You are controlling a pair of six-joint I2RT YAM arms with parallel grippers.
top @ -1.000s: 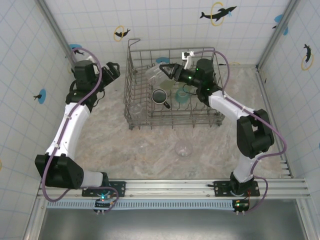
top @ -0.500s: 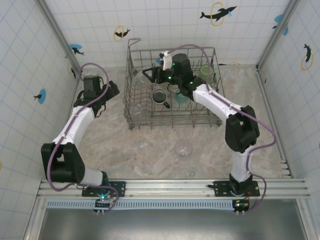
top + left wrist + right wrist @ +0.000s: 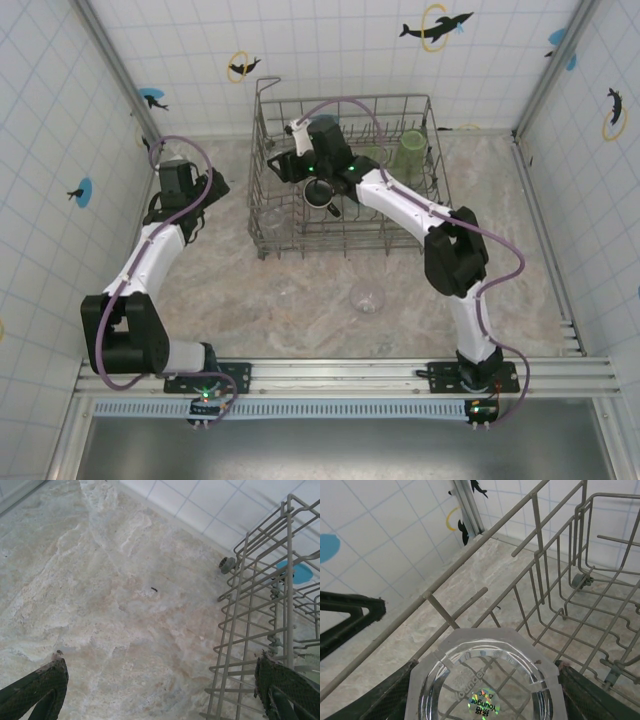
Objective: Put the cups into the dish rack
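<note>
Right pincer point(image 3: 485, 692) grips one clear tumbler point(image 3: 479, 670) at the dish rack's point(image 3: 345, 247) left side, base toward the wrist, mouth toward the rack wall. One dark mug point(image 3: 320, 192) and several green tumblers point(image 3: 411, 150) sit racked. Another clear tumbler point(image 3: 367, 297) stands on the table point(image 3: 300, 300). Left pincer point(image 3: 160, 675) gapes empty beside the rack.

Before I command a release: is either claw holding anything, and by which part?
The right claw grips a clear cup across its sides, at the base end. The left claw is open, holding nothing.
</note>
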